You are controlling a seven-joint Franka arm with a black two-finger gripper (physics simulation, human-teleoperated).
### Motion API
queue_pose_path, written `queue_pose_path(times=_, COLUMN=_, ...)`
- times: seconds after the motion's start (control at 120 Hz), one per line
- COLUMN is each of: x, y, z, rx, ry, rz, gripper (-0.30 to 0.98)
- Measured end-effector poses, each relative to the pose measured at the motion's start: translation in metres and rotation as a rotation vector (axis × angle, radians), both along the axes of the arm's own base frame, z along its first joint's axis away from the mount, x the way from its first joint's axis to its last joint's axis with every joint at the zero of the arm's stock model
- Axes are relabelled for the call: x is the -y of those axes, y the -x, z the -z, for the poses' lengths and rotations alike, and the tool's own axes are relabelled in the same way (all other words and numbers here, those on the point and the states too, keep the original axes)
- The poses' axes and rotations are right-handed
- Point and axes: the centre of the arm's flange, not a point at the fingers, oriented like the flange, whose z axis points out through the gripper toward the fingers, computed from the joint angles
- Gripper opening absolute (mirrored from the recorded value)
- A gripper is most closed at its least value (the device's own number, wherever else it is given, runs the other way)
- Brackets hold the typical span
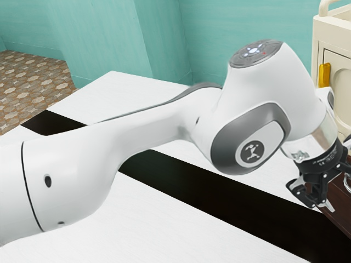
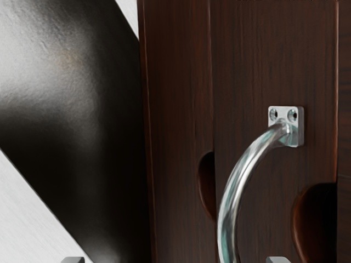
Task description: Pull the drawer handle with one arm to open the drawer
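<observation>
Hanging low at the exterior view's right, the black gripper has its two fingers spread wide, with nothing clasped between them. In the wrist view the tips of the gripper just peek in, well apart, and the curved metal handle runs down through the gap between them, nearer one tip than the other. A clear space shows on either side of it; whether the handle lies as deep as the tips, I cannot tell.

The arm comes in from the exterior view's left, reaches over the white table with its black stripe, then bends at the big rounded wrist so the hand points downward, tilted a little — close beside the dark wooden cabinet at the view's edge.

The handle is fixed to the brown drawer front by a square mounting plate with two screws, and bows outward from the wood. Two dark, rounded cutouts show near it, one on each side. How far the drawer is pulled out, I cannot tell. Behind the hand stands a cream cabinet with a yellow handle, next to teal walls.
</observation>
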Motion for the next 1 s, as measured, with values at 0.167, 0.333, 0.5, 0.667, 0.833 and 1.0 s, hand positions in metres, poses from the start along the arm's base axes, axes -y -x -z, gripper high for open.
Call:
queue_pose_path(times=0.167, x=0.001, y=-0.005, z=0.002, rx=0.008, ry=0.009, rz=-0.011, gripper=0.40)
queue_pose_path(times=0.333, x=0.000, y=-0.009, z=0.006, rx=0.008, ry=0.012, rz=-0.021, gripper=0.39)
queue_pose_path(times=0.5, x=0.001, y=-0.011, z=0.010, rx=0.008, ry=0.014, rz=-0.026, gripper=0.38)
queue_pose_path(times=0.667, x=0.002, y=-0.013, z=0.016, rx=0.002, ry=0.014, rz=-0.030, gripper=0.35)
queue_pose_path(times=0.833, x=0.001, y=-0.013, z=0.017, rx=-0.002, ry=0.012, rz=-0.033, gripper=0.21)
queue_pose_path(times=1.0, x=0.000, y=-0.010, z=0.016, rx=-0.017, ry=0.003, rz=-0.033, gripper=0.02)
